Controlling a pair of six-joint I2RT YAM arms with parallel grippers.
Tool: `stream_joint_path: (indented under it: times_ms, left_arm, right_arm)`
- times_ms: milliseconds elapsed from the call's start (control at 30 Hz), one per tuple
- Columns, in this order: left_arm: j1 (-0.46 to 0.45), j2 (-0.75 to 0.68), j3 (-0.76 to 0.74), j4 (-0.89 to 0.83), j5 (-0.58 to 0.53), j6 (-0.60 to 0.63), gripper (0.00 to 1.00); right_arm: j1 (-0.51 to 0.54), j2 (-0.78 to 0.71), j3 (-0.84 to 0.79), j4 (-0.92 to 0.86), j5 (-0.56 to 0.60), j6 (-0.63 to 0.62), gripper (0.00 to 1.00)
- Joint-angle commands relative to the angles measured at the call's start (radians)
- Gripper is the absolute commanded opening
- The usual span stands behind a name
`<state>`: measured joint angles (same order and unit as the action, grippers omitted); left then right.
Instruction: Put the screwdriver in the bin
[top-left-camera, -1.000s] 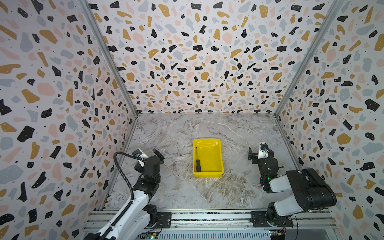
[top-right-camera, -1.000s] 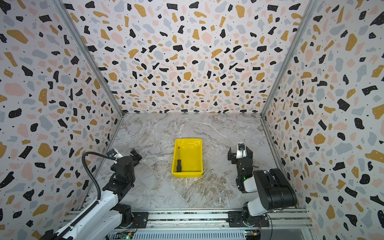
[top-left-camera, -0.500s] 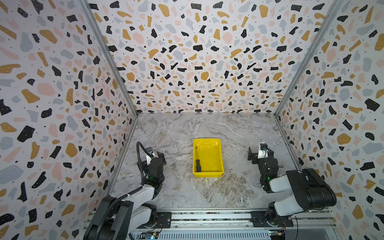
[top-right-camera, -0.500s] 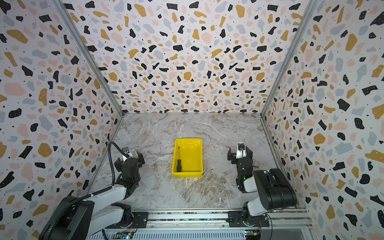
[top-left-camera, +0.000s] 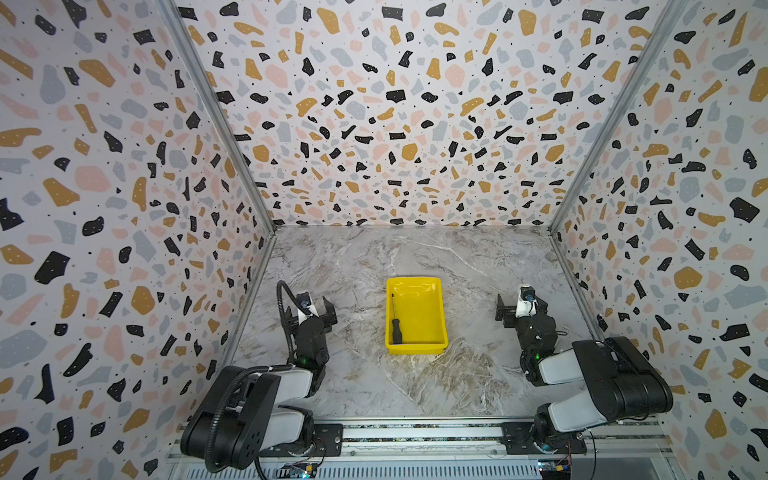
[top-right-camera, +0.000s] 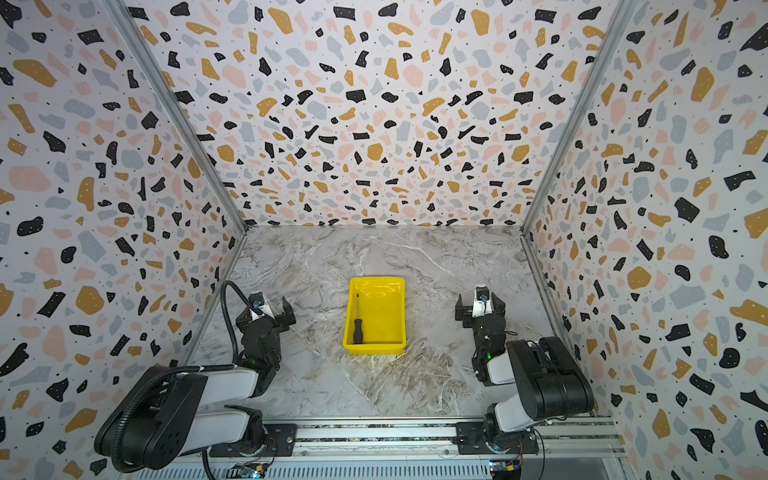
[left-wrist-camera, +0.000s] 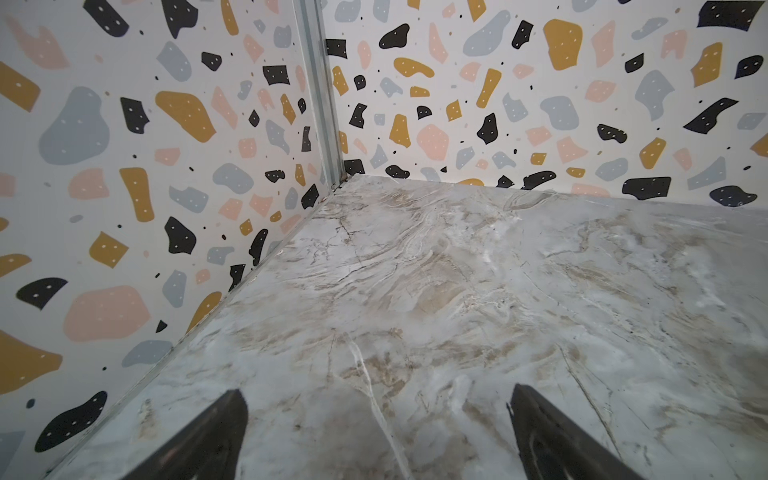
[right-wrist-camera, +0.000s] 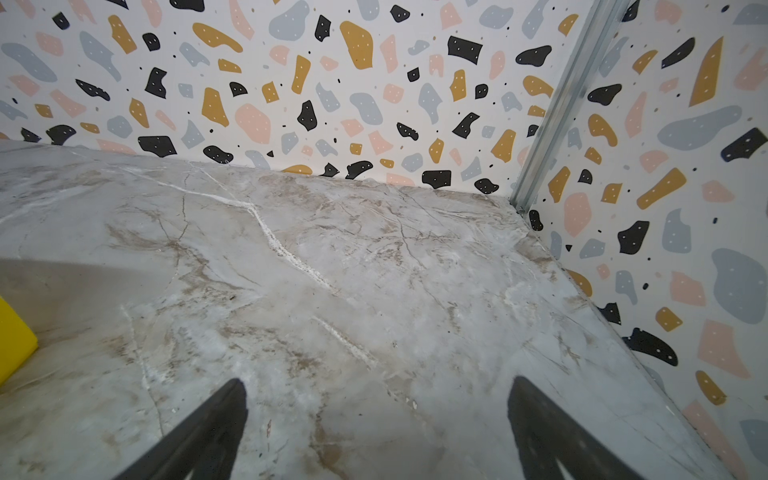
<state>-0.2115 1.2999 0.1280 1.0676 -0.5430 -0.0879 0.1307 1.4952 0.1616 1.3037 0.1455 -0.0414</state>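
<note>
Screwdriver (top-left-camera: 395, 322) lies inside the bin (top-left-camera: 422, 316), along its frame-left wall, mid-frame; left claw (left-wrist-camera: 376, 390) and right claw (right-wrist-camera: 377, 379) gape wide, empty, so you should just leave both parked apart.

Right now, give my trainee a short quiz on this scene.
1. True or false: the screwdriver lies in the bin.
2. The right gripper is: A open, B shut on something, C out of view.
3. In both top views, along which side of the bin does the screwdriver lie?
Key: 1 true; 2 A; 3 left.
</note>
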Motion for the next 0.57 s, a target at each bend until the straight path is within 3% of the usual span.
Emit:
stream_joint_path:
  times_ms: [0, 533]
  left_arm:
    - [0.003, 0.003, -0.007, 0.092, 0.031, 0.021, 1.00]
    - [0.003, 0.002, -0.007, 0.091, 0.029, 0.022, 1.00]
  right_arm:
    - [-0.006, -0.005, 0.021, -0.008, -0.007, 0.015, 0.99]
    - [-0.025, -0.003, 0.037, -0.038, -0.046, 0.020, 0.99]
